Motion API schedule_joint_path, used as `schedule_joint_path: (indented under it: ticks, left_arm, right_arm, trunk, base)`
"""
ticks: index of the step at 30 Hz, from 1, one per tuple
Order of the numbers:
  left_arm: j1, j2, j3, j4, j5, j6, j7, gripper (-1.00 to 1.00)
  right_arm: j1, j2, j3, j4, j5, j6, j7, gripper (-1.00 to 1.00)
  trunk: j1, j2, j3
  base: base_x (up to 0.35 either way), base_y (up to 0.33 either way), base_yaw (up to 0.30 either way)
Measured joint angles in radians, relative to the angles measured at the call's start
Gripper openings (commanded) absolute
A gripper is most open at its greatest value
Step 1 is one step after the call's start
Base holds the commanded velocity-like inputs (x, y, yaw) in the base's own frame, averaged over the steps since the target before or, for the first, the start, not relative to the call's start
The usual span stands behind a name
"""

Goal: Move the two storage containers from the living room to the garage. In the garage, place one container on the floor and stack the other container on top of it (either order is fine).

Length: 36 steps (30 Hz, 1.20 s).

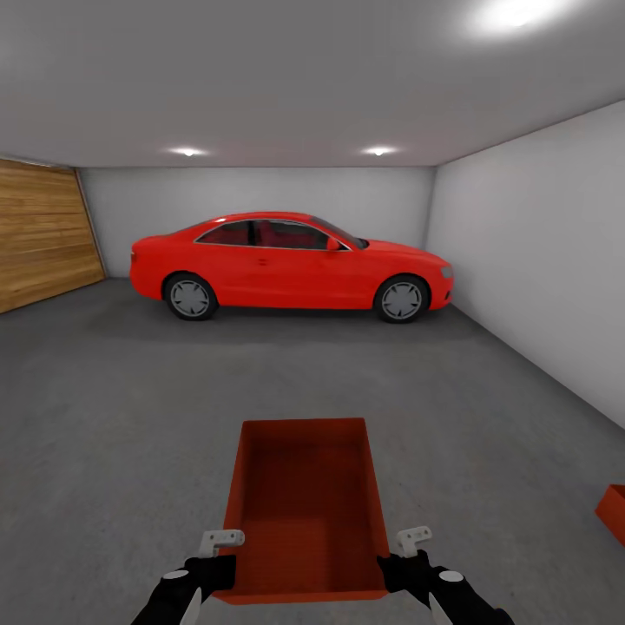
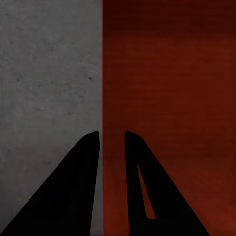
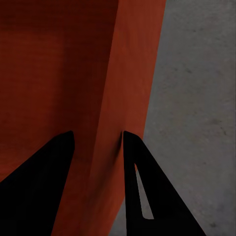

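I am in the garage, on its dark grey concrete floor. An orange-red open-topped storage container hangs in front of me, held between both arms. My left gripper is shut on its left wall near the closest corner; in the left wrist view the gripper straddles the thin wall of the container. My right gripper is shut on the right wall, and its fingers clamp that wall of the container. A second container sits on the floor at the right edge, cut off by the frame.
A red car is parked across the far end of the room. A light wooden door fills the left wall, and a white wall runs along the right. Open concrete lies between me and the car.
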<state>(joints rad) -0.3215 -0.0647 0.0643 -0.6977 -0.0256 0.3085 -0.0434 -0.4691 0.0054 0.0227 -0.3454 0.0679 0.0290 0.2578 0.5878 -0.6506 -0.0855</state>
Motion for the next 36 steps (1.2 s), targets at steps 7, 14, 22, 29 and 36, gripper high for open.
schedule_joint_path:
  ticks: [7,14,22,29,36]
  left_arm:
    - [0.000,0.000,0.000,0.000,0.000,0.000,0.000,-1.00]
    - [0.000,0.000,0.000,0.000,0.000,0.000,0.000,-1.00]
    - [0.000,0.000,0.000,0.000,0.000,0.000,0.000,-1.00]
    - [0.000,0.000,0.000,0.000,0.000,0.000,0.000,-1.00]
    - [0.000,0.000,0.000,0.000,0.000,0.000,0.000,-1.00]
  right_arm:
    - [0.000,0.000,0.000,0.000,0.000,0.000,0.000,-1.00]
    - [0.000,0.000,0.000,0.000,0.000,0.000,0.000,-1.00]
    - [0.000,0.000,0.000,0.000,0.000,0.000,0.000,-1.00]
    - [0.000,0.000,0.000,0.000,0.000,0.000,0.000,-1.00]
    - [0.000,0.000,0.000,0.000,0.000,0.000,0.000,-1.00]
  trunk:
    - [0.000,0.000,0.000]
    - [0.000,0.000,0.000]
    - [0.000,0.000,0.000]
    - [0.000,0.000,0.000]
    - [0.000,0.000,0.000]
  base:
    - [0.000,-0.014,0.000]
    - [0.000,0.000,0.000]
    - [0.000,0.000,0.000]
    - [0.000,0.000,0.000]
    - [0.052,0.000,0.000]
